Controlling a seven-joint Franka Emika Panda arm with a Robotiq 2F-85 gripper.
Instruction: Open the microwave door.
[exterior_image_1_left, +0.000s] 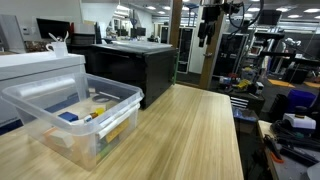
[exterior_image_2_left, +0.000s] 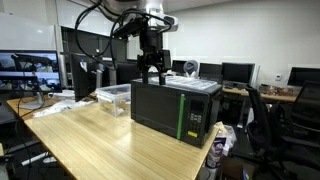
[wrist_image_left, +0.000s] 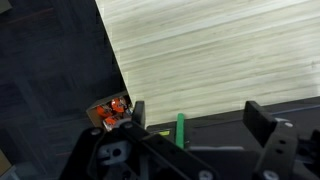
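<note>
The microwave (exterior_image_2_left: 176, 106) is a black box with a grey top at the end of the wooden table; it also shows in an exterior view (exterior_image_1_left: 135, 70). The microwave door (exterior_image_2_left: 154, 108) is shut, with a green strip (exterior_image_2_left: 181, 118) along its edge. My gripper (exterior_image_2_left: 152, 72) hangs open and empty in front of the microwave's door, level with its top, pointing down. In the wrist view my gripper (wrist_image_left: 198, 125) has its two fingers spread wide, with the microwave's dark front edge (wrist_image_left: 215, 135) and the green strip (wrist_image_left: 181, 128) between them. In an exterior view the gripper (exterior_image_1_left: 205, 36) sits high at the back.
A clear plastic bin (exterior_image_1_left: 70, 115) with small items stands on the table (exterior_image_1_left: 190, 130) beside a white appliance (exterior_image_1_left: 40, 68). Orange things (wrist_image_left: 112, 112) lie on the floor below the table's edge. An office chair (exterior_image_2_left: 265, 125) stands by the microwave's end.
</note>
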